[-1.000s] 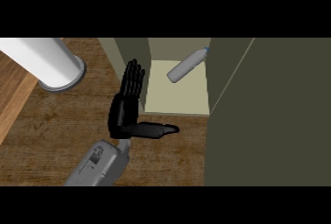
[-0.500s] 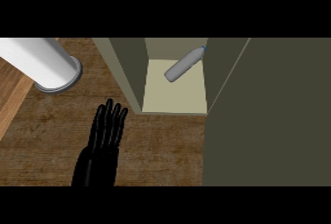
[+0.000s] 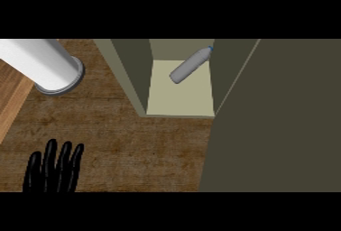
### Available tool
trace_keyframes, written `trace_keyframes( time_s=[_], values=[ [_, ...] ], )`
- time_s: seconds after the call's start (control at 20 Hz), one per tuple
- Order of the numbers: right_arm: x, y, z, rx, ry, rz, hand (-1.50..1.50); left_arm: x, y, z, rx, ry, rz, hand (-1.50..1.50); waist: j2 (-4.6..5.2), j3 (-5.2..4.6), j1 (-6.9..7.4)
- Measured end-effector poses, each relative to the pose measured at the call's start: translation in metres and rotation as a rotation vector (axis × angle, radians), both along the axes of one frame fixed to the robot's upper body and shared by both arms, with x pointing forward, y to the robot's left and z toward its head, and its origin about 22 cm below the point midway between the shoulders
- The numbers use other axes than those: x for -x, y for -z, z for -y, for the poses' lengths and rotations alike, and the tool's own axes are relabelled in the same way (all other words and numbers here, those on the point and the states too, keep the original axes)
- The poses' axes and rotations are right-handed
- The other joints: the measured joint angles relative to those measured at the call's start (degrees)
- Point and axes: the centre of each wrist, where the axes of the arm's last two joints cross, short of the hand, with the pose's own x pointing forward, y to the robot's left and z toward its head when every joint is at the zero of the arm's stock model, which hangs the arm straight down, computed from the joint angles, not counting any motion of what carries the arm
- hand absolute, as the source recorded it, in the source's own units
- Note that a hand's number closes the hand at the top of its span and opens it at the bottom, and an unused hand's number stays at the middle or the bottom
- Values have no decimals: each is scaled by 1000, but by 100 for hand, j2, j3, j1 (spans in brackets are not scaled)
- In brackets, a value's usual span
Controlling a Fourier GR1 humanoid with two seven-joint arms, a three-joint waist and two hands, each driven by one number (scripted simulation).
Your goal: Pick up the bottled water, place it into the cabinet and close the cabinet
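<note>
**Bottled water inside open cabinet; left hand flat, holding nothing**

Spotted the bottled water [image 3: 190,67] inside the cabinet [image 3: 132,72], on the pale cream cabinet floor [image 3: 183,97], toward the back of the compartment. Slim, smooth grey cylinder, rounded at the base, topped by a small blue cap [image 3: 210,48]. Long axis on a diagonal across the view: cap end pointing up-right toward the back and the right inner wall, base end down-left toward the middle of the compartment. Can't tell whether lying flat or leaning on that wall.

Cabinet: boxy, matte olive-green, flat panels with straight edges, interior exposed. Cabinet door [image 3: 279,117] at right: a big plain dark-olive slab, swung open, filling the right part of the view.

Tabletop [image 3: 133,144]: dark brown wood with a mottled, rough-looking grain. Lighter wooden strip [image 3: 10,103] with straighter grain along the left edge. White cylinder [image 3: 33,61] at upper left: smooth, slightly glossy, grey ring round its lower end, standing just left of the cabinet and not touching it.

Left hand [image 3: 53,169] at the lower-left edge, black, fingers [image 3: 66,158] straight and side by side, pointing up the view, gripping nothing, well apart from bottle and cabinet. Right hand out of view.
</note>
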Motion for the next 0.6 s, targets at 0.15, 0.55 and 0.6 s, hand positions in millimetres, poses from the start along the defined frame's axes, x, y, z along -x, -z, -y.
trace_keyframes(
  time_s=[0.15, 0.55, 0.6],
  values=[
    [2, -5, -11, 41, -34, 17, 150, 13, -8, -16, 0, -23, 9, -150, 5, 5, -7],
    [-5, -17, -36, 134, -81, 57, 150, 38, -11, -51, -36, -45, -6, -150, 3, 1, 41],
    [-6, -18, -38, 140, -83, 60, 150, 42, -9, -54, -42, -42, -12, -150, 2, 1, 61]
  ],
)
